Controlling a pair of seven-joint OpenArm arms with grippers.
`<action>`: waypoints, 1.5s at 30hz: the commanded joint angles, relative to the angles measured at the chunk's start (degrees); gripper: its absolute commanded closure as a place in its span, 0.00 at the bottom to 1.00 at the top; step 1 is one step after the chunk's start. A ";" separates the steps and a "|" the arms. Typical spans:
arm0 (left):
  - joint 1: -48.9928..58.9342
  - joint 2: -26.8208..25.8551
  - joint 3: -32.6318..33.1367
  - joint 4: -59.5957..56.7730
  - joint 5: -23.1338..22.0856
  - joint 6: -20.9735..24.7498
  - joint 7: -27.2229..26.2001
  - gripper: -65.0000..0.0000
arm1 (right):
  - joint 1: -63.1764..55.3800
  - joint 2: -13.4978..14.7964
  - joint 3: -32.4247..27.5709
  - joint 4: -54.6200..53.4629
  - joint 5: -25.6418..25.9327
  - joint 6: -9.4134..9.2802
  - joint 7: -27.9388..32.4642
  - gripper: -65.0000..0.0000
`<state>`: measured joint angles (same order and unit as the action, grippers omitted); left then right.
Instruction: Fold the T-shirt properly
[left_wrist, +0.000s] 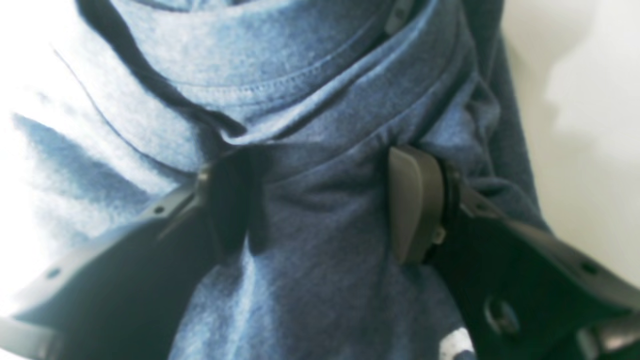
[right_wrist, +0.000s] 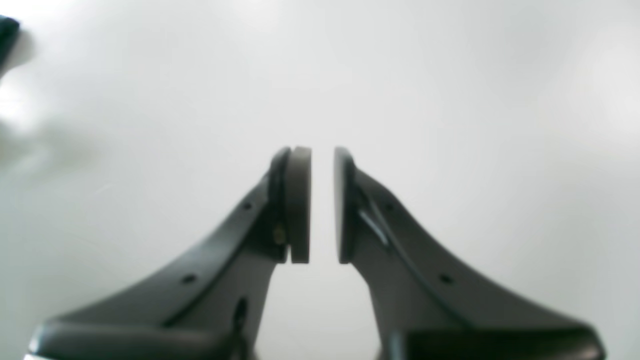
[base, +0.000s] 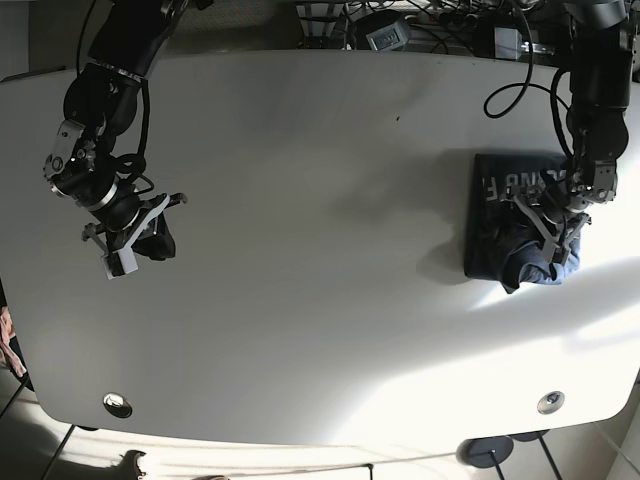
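Here we see the left gripper (left_wrist: 320, 205) part open around a bunched fold of the blue T-shirt (left_wrist: 310, 125), which lies at three o'clock on the white table (base: 300, 200). Farther off at nine o'clock, the right gripper (right_wrist: 322, 205) hangs empty, jaws slightly parted.

White table (base: 300, 200) — cables (base: 440, 35) behind

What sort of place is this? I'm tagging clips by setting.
Probably a robotics lab or test bench, not a home: a bare white table holds only a dark T-shirt, two robot arms stand at its sides, and cables and gear crowd the far edge.
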<state>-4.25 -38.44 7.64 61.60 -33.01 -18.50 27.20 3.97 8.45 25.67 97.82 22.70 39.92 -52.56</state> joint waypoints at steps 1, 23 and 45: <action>0.34 -3.98 -3.46 -4.33 2.03 -5.45 4.05 0.41 | 1.00 0.74 0.13 1.39 0.91 0.08 1.61 0.88; -10.39 -15.06 -10.94 -7.14 19.78 -21.50 -5.35 0.42 | 0.65 1.00 -0.04 1.04 0.20 0.08 1.61 0.88; 3.33 35.23 -15.42 43.76 35.43 -21.50 3.52 0.57 | -15.62 1.18 0.48 6.14 -14.57 0.08 22.53 0.88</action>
<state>0.71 -2.35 -7.09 105.62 3.11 -40.34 31.97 -12.95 9.06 25.91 103.50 7.35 39.97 -31.66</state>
